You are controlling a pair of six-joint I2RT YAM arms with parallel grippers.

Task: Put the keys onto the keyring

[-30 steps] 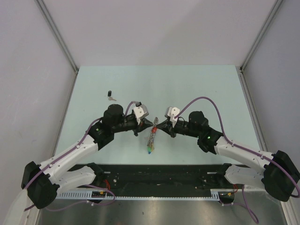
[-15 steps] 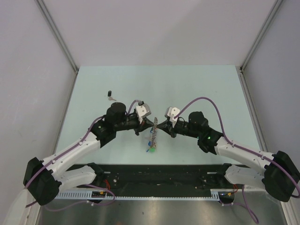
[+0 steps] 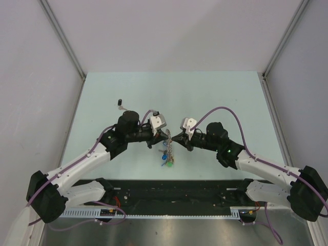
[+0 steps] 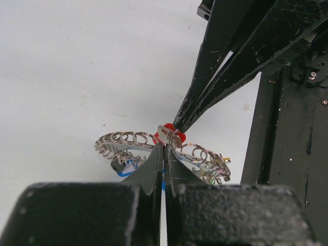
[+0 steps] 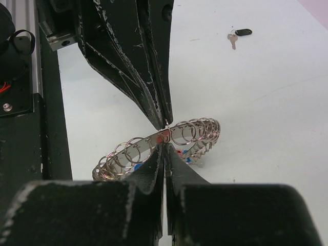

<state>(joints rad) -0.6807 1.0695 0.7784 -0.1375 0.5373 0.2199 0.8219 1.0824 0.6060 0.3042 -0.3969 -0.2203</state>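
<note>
The keyring (image 3: 166,148), a silver ring fringed with small rings and coloured-headed keys, hangs well above the table between both grippers. My left gripper (image 3: 165,136) is shut on its band, seen close in the left wrist view (image 4: 165,146). My right gripper (image 3: 173,138) meets it tip to tip and is shut at the red-headed key (image 4: 169,126) against the band. In the right wrist view the keyring (image 5: 189,133) spreads both ways from my right gripper (image 5: 165,146), with red (image 5: 164,136) showing at the pinch. Blue and green key heads hang below.
A small key with a black head (image 3: 120,104) lies alone on the pale table at the far left, also in the right wrist view (image 5: 238,34). The black base rail (image 3: 174,189) runs along the near edge. Grey walls enclose the table.
My left gripper has barely moved, still tip to tip with the right gripper. The keyring has turned from a stretched slanting line to a shorter, bunched hang.
</note>
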